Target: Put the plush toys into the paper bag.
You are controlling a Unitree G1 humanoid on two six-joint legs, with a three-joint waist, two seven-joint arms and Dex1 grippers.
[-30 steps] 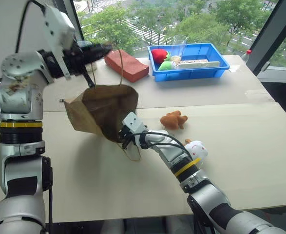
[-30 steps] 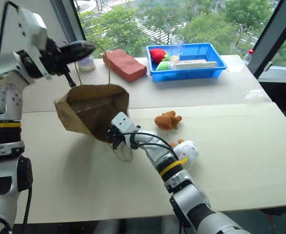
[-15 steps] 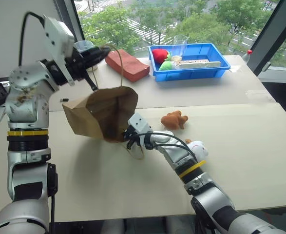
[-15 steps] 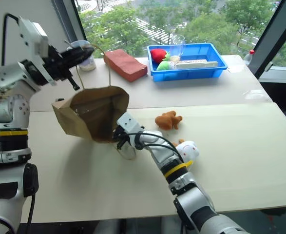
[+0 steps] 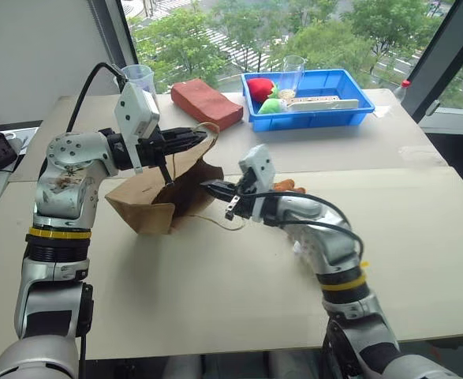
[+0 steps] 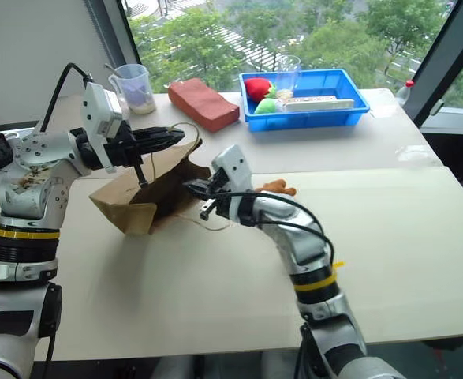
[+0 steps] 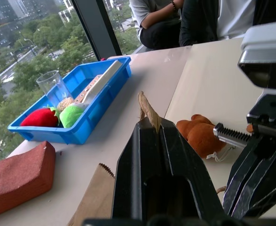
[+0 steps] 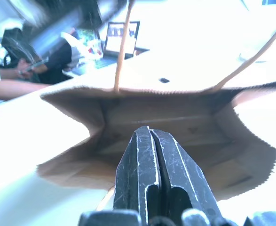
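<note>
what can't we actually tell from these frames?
- White plush toy: hidden behind the right arm in both eye views.
- Orange plush toy: mostly behind the right gripper in the eye views.
- Bag bottom: in shadow in the right wrist view, contents unreadable.

I've got both arms reaching inward, left gripper (image 5: 198, 136) and right gripper (image 5: 213, 188) clamped tight, tips near together.
</note>
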